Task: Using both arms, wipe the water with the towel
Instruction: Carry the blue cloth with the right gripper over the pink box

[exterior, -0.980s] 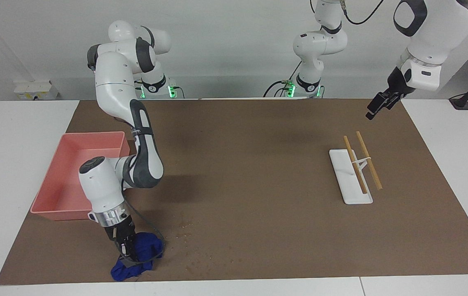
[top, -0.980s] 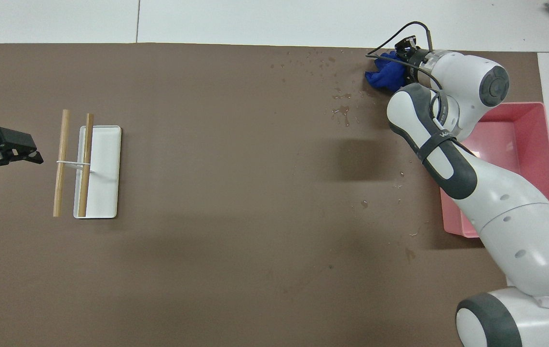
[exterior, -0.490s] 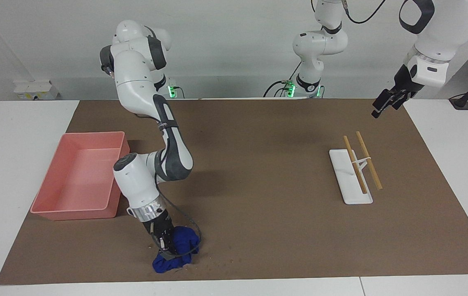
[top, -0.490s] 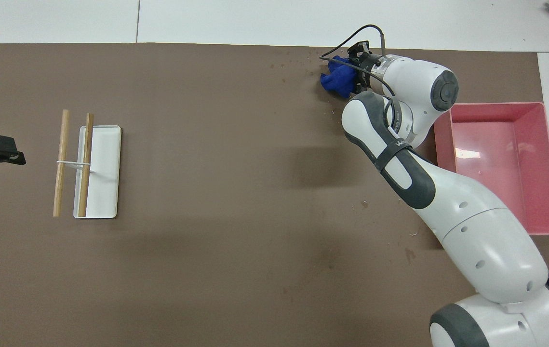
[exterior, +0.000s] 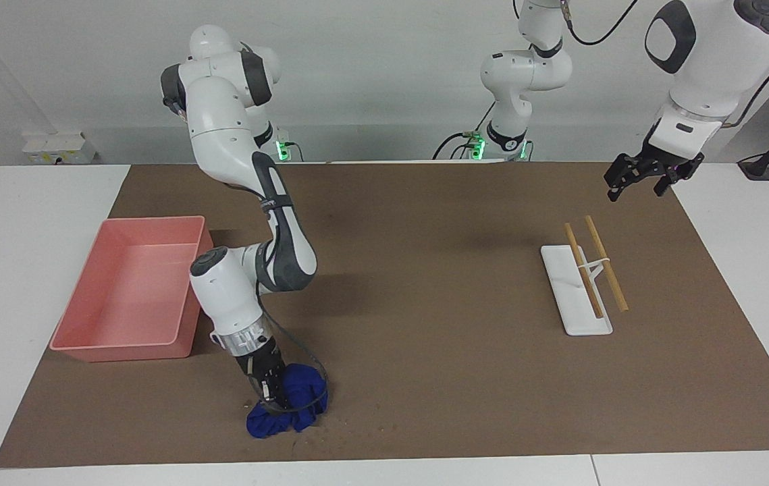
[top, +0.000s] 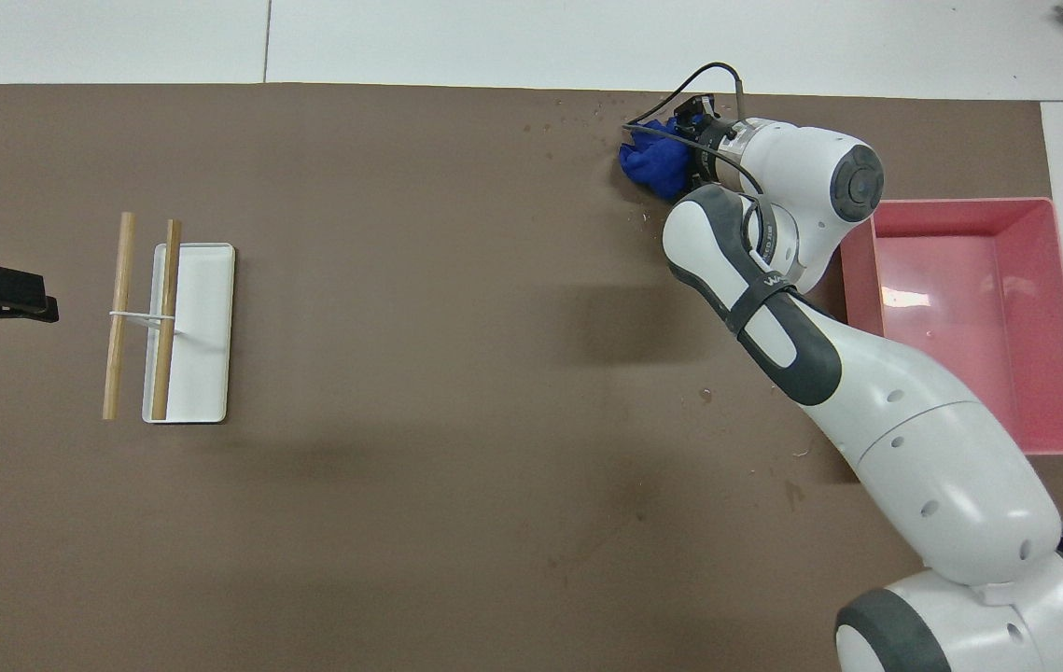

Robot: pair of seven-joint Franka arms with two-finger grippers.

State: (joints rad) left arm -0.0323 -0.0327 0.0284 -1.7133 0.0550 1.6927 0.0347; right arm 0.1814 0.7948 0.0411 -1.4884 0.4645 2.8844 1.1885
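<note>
The blue towel [exterior: 273,425] lies bunched on the brown mat near the table edge farthest from the robots, beside the pink tub. My right gripper [exterior: 269,397] is shut on the towel and presses it onto the mat. In the overhead view the towel [top: 648,163] sticks out from under the right gripper [top: 680,140]. Small water droplets [exterior: 357,426] speckle the mat beside the towel, toward the left arm's end; they also show in the overhead view [top: 578,117]. My left gripper [exterior: 646,181] is open and empty, up in the air over the mat's edge near the wooden sticks.
A pink tub [exterior: 121,347] stands at the right arm's end of the mat, against the right arm's elbow. A white tray [exterior: 576,304] with two banded wooden sticks [exterior: 605,266] lies at the left arm's end. A few stray drops [top: 705,395] lie near the tub.
My right gripper dragged the towel along the mat toward the left arm's end, over droplets, and is still moving. My left gripper turned at the wrist, still in the air.
</note>
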